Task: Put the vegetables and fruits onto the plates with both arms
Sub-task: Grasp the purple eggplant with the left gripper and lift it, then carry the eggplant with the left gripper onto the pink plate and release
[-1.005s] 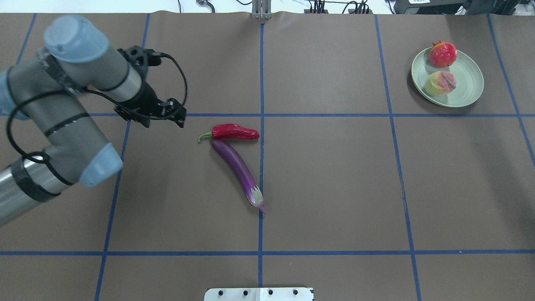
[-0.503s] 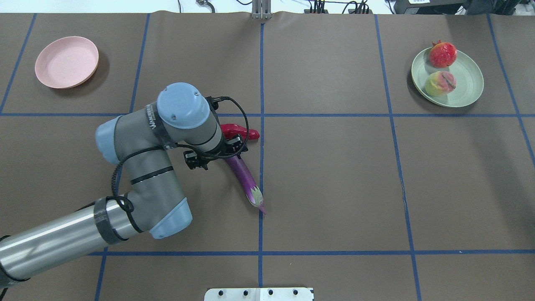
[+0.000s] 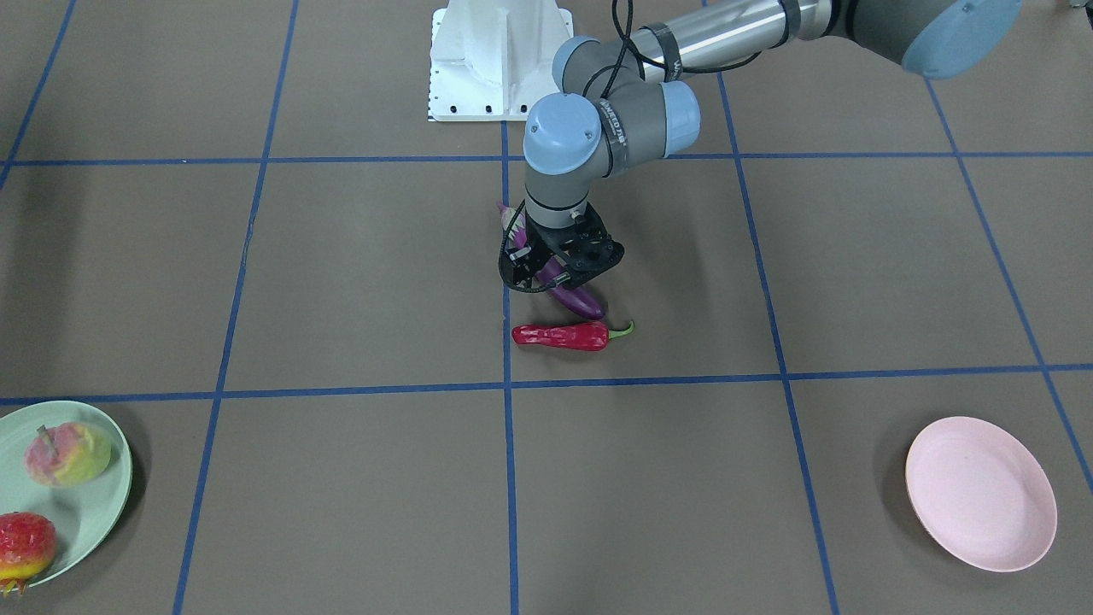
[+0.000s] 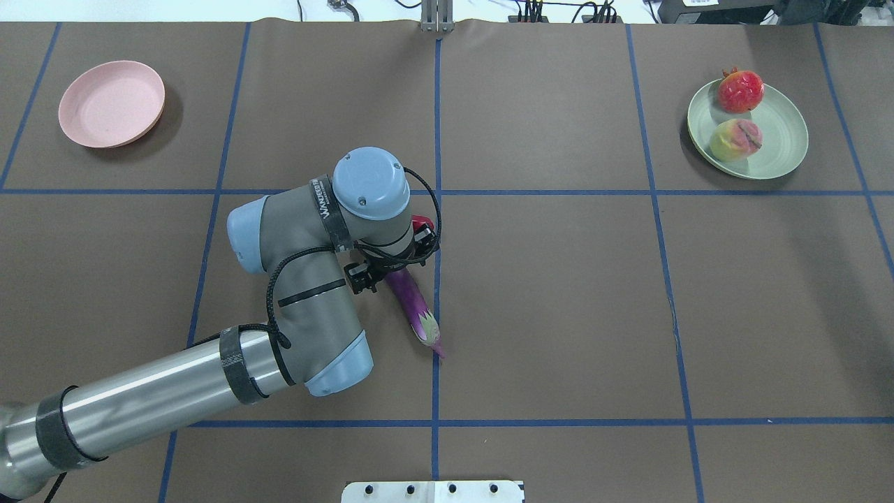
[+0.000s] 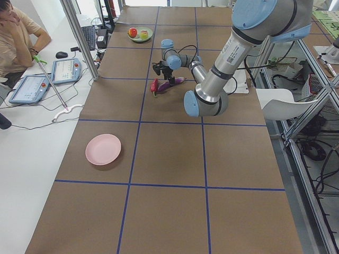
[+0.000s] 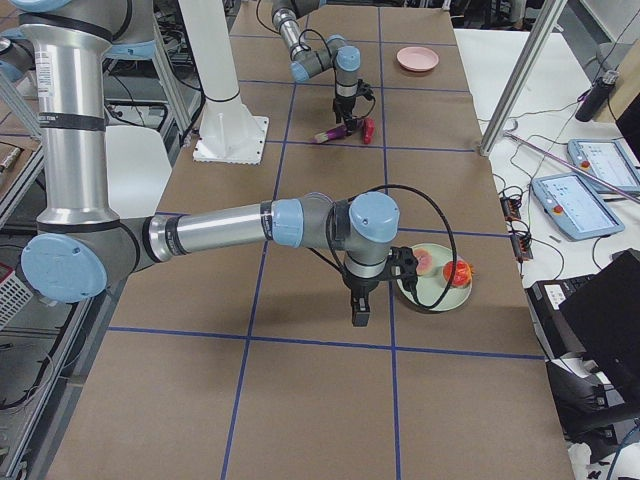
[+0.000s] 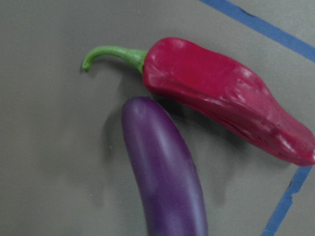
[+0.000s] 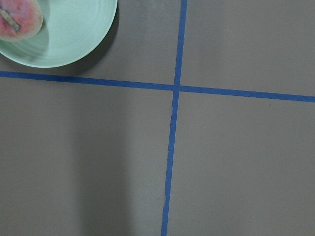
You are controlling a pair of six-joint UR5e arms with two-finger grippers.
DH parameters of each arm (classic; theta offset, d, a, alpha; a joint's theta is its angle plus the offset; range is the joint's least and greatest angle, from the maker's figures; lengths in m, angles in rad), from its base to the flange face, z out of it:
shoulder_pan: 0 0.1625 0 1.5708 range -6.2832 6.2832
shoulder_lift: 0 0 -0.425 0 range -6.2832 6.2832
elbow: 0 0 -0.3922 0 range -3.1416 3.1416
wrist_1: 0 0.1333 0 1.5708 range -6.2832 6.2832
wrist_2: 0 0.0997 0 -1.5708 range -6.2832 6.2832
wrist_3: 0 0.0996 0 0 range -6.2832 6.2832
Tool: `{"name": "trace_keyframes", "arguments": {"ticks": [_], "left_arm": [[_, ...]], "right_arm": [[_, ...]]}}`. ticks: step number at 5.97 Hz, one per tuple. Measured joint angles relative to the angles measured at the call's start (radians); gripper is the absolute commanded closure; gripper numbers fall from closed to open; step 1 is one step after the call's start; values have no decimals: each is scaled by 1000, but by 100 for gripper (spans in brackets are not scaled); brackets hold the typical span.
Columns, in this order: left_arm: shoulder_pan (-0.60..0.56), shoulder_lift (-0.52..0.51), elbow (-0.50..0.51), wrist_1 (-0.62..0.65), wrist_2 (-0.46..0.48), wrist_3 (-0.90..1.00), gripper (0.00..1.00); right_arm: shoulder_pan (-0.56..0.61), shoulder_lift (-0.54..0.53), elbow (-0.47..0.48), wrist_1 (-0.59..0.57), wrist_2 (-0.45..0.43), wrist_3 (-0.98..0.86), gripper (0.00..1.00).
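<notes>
Overhead: nearly hides chili (image 4: 420, 223) under left wrist (image 4: 370, 187). From front: shows it whole, just in front of spread left tool (image 3: 559, 265) above eggplant (image 3: 581, 301). Cannot tell state of right tool (image 6: 359, 315).

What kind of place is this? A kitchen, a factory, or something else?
Probably a robotics research lab: the robot's left arm reaches over a table gridded with blue tape, while a person sits beside control tablets.
</notes>
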Motion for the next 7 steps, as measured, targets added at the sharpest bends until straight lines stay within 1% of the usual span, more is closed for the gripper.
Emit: {"name": "trace_keyframes", "arguments": {"ticks": [1,3,4,5,6,7], "left_arm": [[10,-1,6,1,27,-3,100],[9,2,2,11,37,10,100],[-4,4,-42,63,34,52,100],[-29,6,-130,175,29,145,100],[-73,24,-222,276,28,282,100],[-138,58,-280,318,29,451,100]], "right_arm": [[0,0,1,0,0,-1,0],[0,0,2,0,0,-2,0],[0,-1,2,0,0,-3,0],[0,-1,1,0,0,-3,0],[0,-1,1,0,0,-4,0],[0,-1,1,1,0,-4,0]]}}
